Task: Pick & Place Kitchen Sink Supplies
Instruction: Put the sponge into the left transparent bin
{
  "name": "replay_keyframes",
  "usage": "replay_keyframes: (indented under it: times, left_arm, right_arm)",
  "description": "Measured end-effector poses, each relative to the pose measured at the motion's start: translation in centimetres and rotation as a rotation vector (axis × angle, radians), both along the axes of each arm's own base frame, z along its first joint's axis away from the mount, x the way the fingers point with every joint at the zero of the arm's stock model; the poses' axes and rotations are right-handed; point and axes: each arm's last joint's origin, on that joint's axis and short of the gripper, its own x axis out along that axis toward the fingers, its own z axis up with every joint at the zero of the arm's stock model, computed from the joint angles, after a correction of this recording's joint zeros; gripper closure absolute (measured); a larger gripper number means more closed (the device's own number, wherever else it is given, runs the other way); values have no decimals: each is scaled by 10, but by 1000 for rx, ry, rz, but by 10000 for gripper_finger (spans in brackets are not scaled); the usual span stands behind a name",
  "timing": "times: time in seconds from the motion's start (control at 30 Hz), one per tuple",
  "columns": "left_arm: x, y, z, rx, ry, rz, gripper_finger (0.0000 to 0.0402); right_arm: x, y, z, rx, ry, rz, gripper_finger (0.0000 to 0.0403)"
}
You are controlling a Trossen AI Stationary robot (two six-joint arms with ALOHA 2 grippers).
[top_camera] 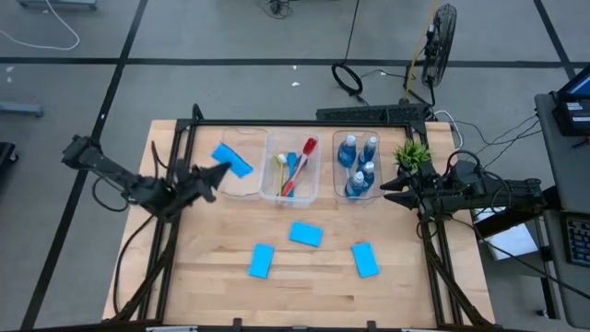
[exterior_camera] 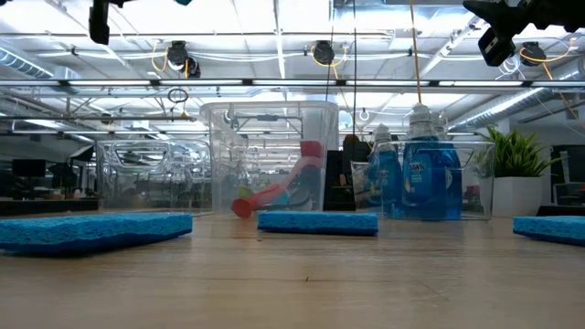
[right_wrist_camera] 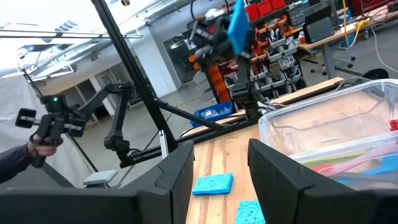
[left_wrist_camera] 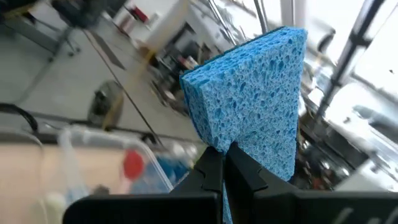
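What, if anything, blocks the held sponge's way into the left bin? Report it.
Nothing visible does. The left gripper holds the sponge over the left bin, whose top is open and which looks empty. The right gripper waits by the bottle bin.

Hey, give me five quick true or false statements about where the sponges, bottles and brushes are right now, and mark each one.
1. The left pincer is shut on a blue sponge. True.
2. Three sponges lie on the bare table. True.
3. The blue bottles stand in the left bin. False: they are in the right bin.
4. The right pincer holds a brush. False: it is open and holds nothing.
5. The brushes lie loose on the table. False: they sit in the middle bin.
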Motion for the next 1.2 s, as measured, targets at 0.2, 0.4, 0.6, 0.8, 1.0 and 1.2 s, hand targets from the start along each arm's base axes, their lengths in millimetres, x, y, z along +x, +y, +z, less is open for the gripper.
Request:
replay_keyframes:
  times: [0.2,0.4,0.6,0.8,1.0,1.2]
  left_arm:
    - [-9,25,8,13,8,122,401]
    - [-10,44,32,83,182,212,401]
    - [-11,69,54,44,390,236,401]
    - [-3,99,62,-57,576,217,401]
    - [8,140,47,-249,711,130,401]
    - [9,184,24,-426,784,35,401]
  right_arm:
    - [0,0,0,0,0,0,264]
    - [0,0,0,1,0,0,264]
    - [0,0,0,53,6,4,264]
    - [0,0,0,59,8,4,264]
    - [0,0,0,59,8,5,264]
    - [0,0,0,59,8,4,264]
